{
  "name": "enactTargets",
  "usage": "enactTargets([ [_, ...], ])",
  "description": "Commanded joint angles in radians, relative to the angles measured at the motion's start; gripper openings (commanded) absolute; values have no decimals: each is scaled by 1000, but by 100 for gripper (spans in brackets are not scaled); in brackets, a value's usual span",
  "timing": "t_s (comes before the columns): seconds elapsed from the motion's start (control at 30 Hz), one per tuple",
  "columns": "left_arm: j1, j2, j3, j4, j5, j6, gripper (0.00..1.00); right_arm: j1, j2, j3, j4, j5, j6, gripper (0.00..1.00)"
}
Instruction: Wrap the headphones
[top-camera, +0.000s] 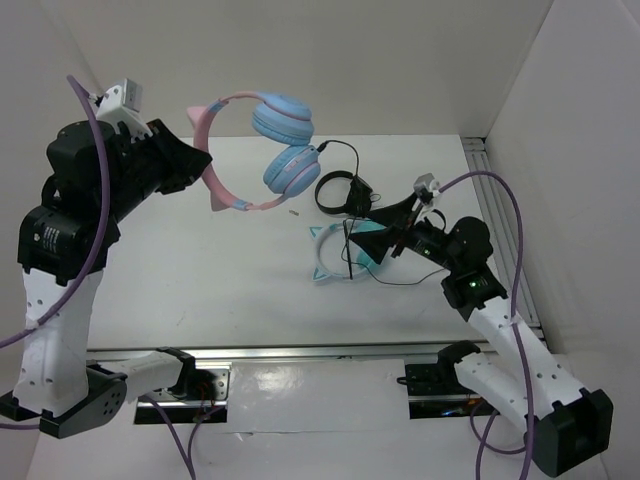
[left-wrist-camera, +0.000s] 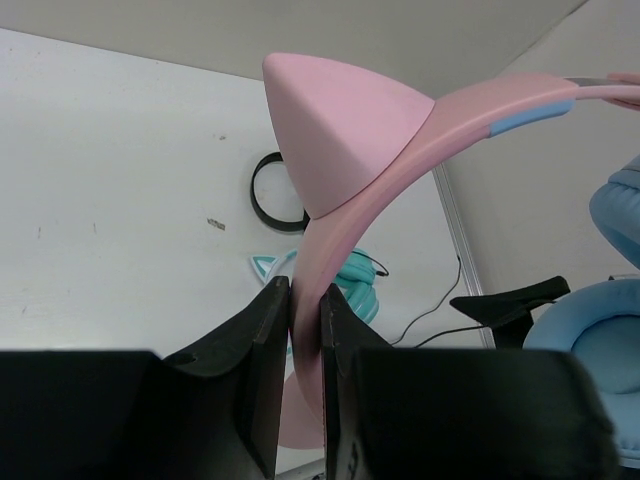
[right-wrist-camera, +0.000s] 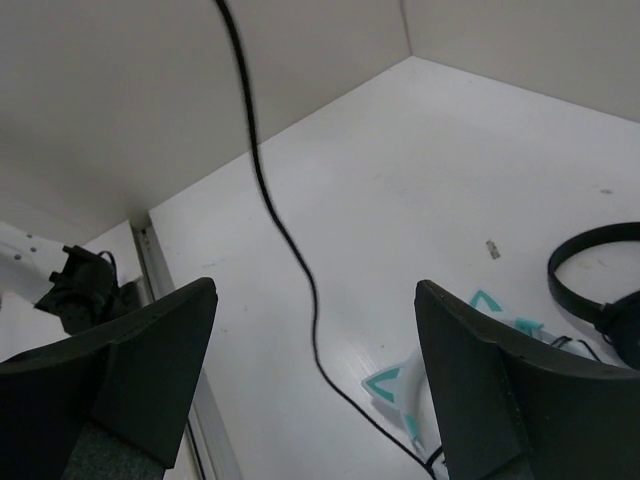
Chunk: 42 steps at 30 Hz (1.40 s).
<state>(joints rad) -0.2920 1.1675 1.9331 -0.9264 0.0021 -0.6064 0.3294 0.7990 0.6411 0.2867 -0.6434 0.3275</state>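
Observation:
The headphones hang in the air with a pink cat-eared headband (top-camera: 228, 195) and light blue ear cups (top-camera: 290, 168). My left gripper (top-camera: 203, 160) is shut on the headband (left-wrist-camera: 345, 215), just below one pink cat ear (left-wrist-camera: 335, 125). The thin black cable (top-camera: 347, 245) drops from the lower cup to the table. My right gripper (top-camera: 372, 232) is open, high over the table, and the cable (right-wrist-camera: 268, 185) runs between its spread jaws (right-wrist-camera: 315, 290) without being gripped.
White-and-teal cat-ear headphones (top-camera: 328, 258) lie on the table under my right gripper, also in the right wrist view (right-wrist-camera: 395, 385). Small black headphones (top-camera: 338, 190) lie behind them. A metal rail (top-camera: 505, 230) runs along the right wall.

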Motion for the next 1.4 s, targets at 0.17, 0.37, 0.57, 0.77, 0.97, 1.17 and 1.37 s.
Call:
enactTargets([
  [0.17,-3,-8,6,120,4,-41,0,138,120,14,169,57,-25,84],
  [0.37,7,1,17,120,25,-41,0,180,219,5,219,116,-68,69],
  [0.57,27,1,17,120,4,-41,0,189,217,5,200,172,-88,23],
  [0.77,45,1,-3,120,-69,-27,0,198,151,-4,86,267,-122,4],
  [0.97,45,66,-100,144,-215,75,0,246,-13,107,-251,641,-160,0],
  [1.17,2,182,-201,169,-241,210,0,255,-21,340,-509,697,-228,0],
  [1.37,-125,310,-215,112,-231,352,0,273,46,477,-661,602,-317,0],
])
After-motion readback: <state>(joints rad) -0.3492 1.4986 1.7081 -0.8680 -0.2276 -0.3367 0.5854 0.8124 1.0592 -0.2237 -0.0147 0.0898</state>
